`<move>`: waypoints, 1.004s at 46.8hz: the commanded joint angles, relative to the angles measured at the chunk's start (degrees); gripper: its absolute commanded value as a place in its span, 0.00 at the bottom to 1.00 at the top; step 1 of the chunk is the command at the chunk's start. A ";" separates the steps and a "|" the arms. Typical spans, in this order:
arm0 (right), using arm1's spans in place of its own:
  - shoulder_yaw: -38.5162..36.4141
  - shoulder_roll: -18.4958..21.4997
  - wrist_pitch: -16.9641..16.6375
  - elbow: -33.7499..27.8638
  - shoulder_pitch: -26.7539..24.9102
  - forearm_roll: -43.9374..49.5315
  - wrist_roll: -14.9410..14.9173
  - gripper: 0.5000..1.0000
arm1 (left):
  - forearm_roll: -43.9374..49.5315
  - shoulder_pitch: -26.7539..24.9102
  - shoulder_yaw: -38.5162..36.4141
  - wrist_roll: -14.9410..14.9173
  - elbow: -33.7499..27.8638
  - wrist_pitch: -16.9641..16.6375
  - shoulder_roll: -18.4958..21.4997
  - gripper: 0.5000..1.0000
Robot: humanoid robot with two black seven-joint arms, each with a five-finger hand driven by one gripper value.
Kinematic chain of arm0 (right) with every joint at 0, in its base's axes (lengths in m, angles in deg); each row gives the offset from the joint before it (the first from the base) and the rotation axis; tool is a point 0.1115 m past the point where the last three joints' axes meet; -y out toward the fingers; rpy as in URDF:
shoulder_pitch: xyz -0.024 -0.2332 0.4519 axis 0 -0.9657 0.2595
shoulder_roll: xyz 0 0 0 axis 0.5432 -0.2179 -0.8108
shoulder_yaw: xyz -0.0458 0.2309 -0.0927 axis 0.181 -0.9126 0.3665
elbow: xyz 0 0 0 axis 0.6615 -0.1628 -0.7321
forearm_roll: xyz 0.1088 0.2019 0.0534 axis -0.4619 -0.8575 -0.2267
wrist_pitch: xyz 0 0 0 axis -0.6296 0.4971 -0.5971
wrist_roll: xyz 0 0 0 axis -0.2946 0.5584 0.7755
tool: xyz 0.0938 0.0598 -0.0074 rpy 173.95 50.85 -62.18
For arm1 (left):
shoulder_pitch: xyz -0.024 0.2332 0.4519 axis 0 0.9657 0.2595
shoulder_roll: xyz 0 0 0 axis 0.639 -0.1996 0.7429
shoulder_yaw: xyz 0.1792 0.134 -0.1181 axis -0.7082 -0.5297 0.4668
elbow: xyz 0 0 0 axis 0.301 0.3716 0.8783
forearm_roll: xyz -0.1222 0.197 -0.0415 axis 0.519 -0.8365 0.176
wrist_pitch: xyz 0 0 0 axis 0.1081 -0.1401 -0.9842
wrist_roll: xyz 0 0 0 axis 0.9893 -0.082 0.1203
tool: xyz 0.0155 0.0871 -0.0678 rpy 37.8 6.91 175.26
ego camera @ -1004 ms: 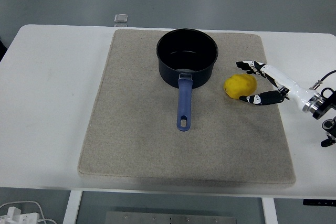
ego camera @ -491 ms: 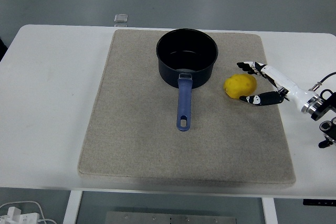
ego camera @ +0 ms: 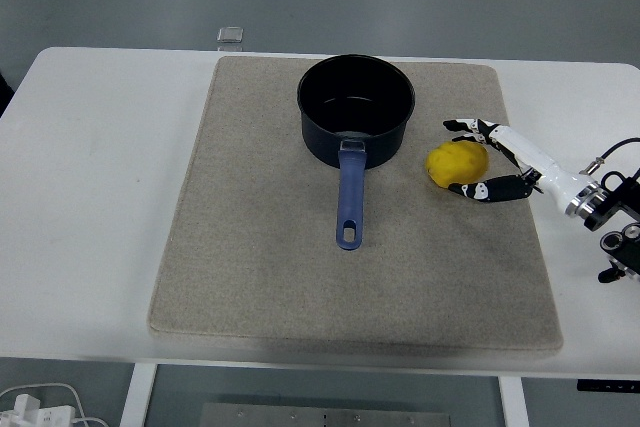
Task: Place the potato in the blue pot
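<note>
The yellow potato (ego camera: 456, 163) lies on the beige mat (ego camera: 260, 257), just right of the blue pot (ego camera: 356, 107). The pot stands upright and empty at the mat's back centre, its blue handle (ego camera: 351, 197) pointing toward the near edge. My right hand (ego camera: 478, 159) comes in from the right edge with fingers spread around the potato's right side. The upper fingers (ego camera: 462, 126) reach over the potato's back and the thumb sits by its front. Whether the fingers touch the potato I cannot tell. The left arm is out of view.
The mat covers the middle of the white table (ego camera: 90, 177). A small grey square object (ego camera: 231, 35) lies at the table's far edge, behind the mat. Cables and a white plug (ego camera: 30, 409) show below the table at the bottom left.
My right hand has crept a little to the left, so its spread fingers now bracket the potato more closely. The potato and pot have not moved.
</note>
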 commanded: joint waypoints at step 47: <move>0.64 2.57 0.21 0.08 0.00 -0.27 0.00 0.21 | 0.00 0.00 0.01 0.00 0.33 0.04 0.00 1.00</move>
